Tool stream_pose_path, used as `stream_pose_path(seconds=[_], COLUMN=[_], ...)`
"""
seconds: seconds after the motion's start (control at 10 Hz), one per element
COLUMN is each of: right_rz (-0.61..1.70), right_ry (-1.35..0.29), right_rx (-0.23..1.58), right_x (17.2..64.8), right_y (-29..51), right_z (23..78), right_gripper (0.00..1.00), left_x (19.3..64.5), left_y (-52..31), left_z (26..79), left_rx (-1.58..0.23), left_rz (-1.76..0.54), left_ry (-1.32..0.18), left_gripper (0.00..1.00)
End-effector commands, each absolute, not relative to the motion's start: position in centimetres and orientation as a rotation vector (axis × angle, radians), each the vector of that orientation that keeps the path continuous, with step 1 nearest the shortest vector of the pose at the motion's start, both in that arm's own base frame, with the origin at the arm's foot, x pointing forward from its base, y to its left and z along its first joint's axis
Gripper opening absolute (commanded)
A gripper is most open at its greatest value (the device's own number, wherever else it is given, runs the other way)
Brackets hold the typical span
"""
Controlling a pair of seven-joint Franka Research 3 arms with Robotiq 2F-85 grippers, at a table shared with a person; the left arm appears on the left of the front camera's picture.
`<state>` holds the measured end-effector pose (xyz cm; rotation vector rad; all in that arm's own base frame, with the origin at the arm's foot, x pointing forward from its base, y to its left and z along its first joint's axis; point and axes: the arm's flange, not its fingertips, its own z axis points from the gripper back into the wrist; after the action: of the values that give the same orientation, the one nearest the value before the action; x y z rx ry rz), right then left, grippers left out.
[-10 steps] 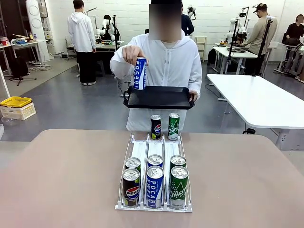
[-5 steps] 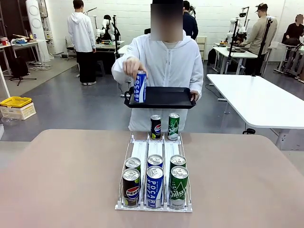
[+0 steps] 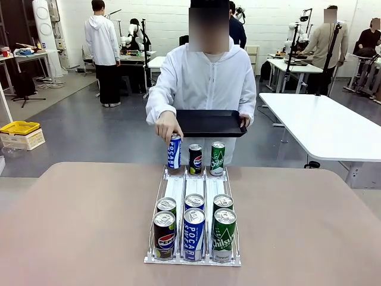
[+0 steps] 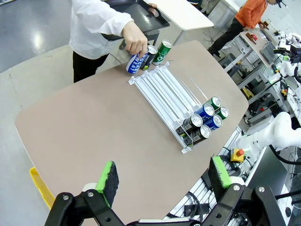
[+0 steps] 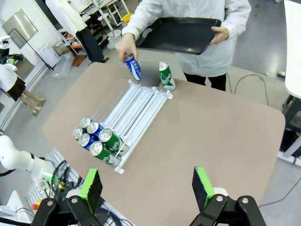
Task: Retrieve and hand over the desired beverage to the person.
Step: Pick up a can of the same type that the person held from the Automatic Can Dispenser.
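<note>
A tan, round-cornered table [image 3: 71, 226] carries a white three-lane can rack [image 3: 176, 189] along its middle, running from near the robot-side edge toward the far edge. Six drink cans [image 3: 194, 225] fill the rack's near end. At its far end, close to the table's far edge, stand a black Pepsi can [image 3: 195, 159] and a green can [image 3: 218, 158].

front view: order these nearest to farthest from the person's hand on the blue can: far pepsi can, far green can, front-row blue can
From the hand on the held blue can:
1. far pepsi can: middle lane, right beside the held can
2. far green can: right lane, far end
3. front-row blue can: middle lane, robot's end of the rack
</note>
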<state>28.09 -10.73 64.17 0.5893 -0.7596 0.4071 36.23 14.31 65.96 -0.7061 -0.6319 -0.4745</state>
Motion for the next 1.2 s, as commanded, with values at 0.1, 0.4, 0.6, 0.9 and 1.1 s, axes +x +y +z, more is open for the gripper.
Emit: stream_pose_path(seconds=[0.1,0.4,0.6,0.9,1.1], right_rz=[0.422,0.422,0.422,0.422,0.422], right_ry=[-0.763,-0.763,-0.763,-0.763,-0.763], right_rx=[0.596,0.596,0.596,0.596,0.596], right_x=[28.13,28.13,28.13,28.13,28.13], right_y=[-10.66,-10.66,-10.66,-10.66,-10.66], right_z=[64.15,64.15,64.15,64.15,64.15], right_gripper=[1.00,1.00,1.00,1.00,1.00], left_x=[36.16,36.16,36.16,36.16,36.16], left_y=[14.49,14.49,14.49,14.49,14.49], left_z=[66.05,66.05,66.05,66.05,66.05], left_rx=[-0.712,-0.712,-0.712,-0.712,-0.712], left_rz=[-0.489,-0.489,-0.489,-0.489,-0.489], left_ry=[-0.637,-0.637,-0.637,-0.637,-0.637], left_gripper=[1.00,1.00,1.00,1.00,1.00])
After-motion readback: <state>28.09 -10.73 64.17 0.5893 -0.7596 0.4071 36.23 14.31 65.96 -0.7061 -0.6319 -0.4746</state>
